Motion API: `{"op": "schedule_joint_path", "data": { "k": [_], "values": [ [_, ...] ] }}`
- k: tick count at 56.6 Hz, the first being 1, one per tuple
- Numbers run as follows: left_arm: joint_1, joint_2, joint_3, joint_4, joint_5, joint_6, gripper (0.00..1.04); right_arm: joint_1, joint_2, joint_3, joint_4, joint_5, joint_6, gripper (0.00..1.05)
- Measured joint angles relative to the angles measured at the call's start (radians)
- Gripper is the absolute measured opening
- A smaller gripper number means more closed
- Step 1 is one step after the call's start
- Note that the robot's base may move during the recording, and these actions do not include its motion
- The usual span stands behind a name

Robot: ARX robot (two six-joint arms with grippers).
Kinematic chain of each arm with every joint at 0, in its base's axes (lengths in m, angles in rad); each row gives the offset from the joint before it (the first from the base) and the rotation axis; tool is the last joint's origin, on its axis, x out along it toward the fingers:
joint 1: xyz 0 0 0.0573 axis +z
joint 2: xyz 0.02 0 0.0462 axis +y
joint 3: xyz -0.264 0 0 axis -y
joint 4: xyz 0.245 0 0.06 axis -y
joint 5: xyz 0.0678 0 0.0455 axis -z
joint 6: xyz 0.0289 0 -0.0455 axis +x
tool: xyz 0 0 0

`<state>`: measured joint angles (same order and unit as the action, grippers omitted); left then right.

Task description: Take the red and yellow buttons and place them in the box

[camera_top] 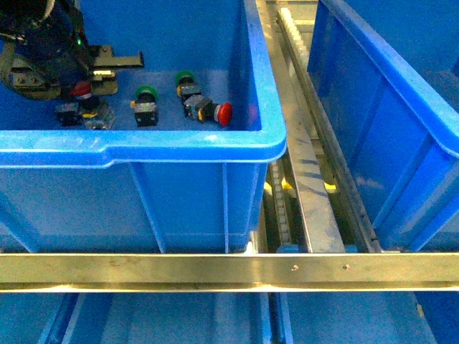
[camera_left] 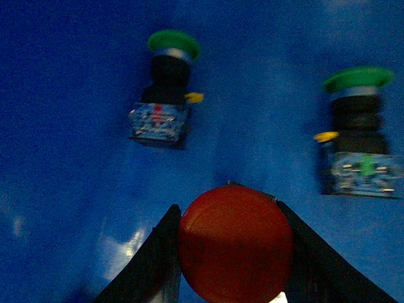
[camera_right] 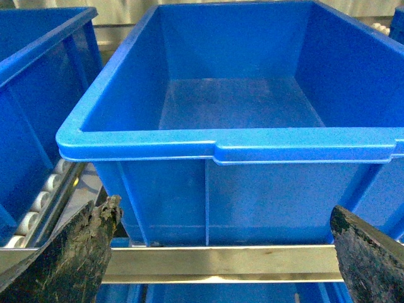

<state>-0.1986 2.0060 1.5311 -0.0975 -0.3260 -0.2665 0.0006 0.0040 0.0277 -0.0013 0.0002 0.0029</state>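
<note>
red button in left claw, two green switches near (apart from it)

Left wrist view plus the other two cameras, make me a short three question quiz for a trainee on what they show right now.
1. True or false: the left gripper has a green cap between its fingers.
2. How many green-capped buttons show in the left wrist view? A one, B two, C three.
3. Fill in: the right gripper is ___, with nothing between its fingers.

Key: 1 false, the fingers sit against both sides of the red button. 2 B. 3 open.
</note>
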Motion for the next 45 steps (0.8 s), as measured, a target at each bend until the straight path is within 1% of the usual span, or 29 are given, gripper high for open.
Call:
{"op": "schedule_joint_path", "data": {
  "k": [7, 13, 15, 17, 20, 24, 29, 31, 34, 38, 41, 42, 45],
  "values": [
    [0.003, -0.101, -0.050, 0.062, 0.095, -0.039, 0.34, 0.000, 0.000, 0.000, 0.000, 0.000, 0.000, 0.99],
    [0.016, -0.262, -0.146, 0.156, 0.215, -0.086, 0.34, 0.000, 0.000, 0.000, 0.000, 0.000, 0.000, 0.99],
    [0.029, -0.323, -0.201, 0.216, 0.288, -0.111, 0.34, 0.000, 0.000, 0.000, 0.000, 0.000, 0.000, 0.99],
    [0.043, -0.366, -0.246, 0.264, 0.338, -0.130, 0.34, 0.000, 0.000, 0.000, 0.000, 0.000, 0.000, 0.99],
    [0.060, -0.401, -0.290, 0.316, 0.383, -0.156, 0.34, 0.000, 0.000, 0.000, 0.000, 0.000, 0.000, 0.99],
    [0.087, -0.425, -0.350, 0.403, 0.400, -0.201, 0.34, 0.000, 0.000, 0.000, 0.000, 0.000, 0.000, 0.99],
    [0.111, -0.422, -0.389, 0.446, 0.393, -0.274, 0.34, 0.000, 0.000, 0.000, 0.000, 0.000, 0.000, 0.99],
    [0.119, -0.411, -0.409, 0.484, 0.394, -0.305, 0.34, 0.000, 0.000, 0.000, 0.000, 0.000, 0.000, 0.99],
    [0.124, -0.376, -0.441, 0.584, 0.415, -0.390, 0.34, 0.000, 0.000, 0.000, 0.000, 0.000, 0.000, 0.99],
    [0.105, -0.329, -0.463, 0.719, 0.491, -0.488, 0.34, 0.000, 0.000, 0.000, 0.000, 0.000, 0.000, 0.99],
    [0.064, -0.291, -0.468, 0.846, 0.567, -0.575, 0.34, 0.000, 0.000, 0.000, 0.000, 0.000, 0.000, 0.99],
    [0.056, -0.285, -0.468, 0.866, 0.578, -0.587, 0.34, 0.000, 0.000, 0.000, 0.000, 0.000, 0.000, 0.99],
    [-0.001, -0.254, -0.462, 0.970, 0.644, -0.664, 0.34, 0.000, 0.000, 0.000, 0.000, 0.000, 0.000, 0.99]
  ]
}}
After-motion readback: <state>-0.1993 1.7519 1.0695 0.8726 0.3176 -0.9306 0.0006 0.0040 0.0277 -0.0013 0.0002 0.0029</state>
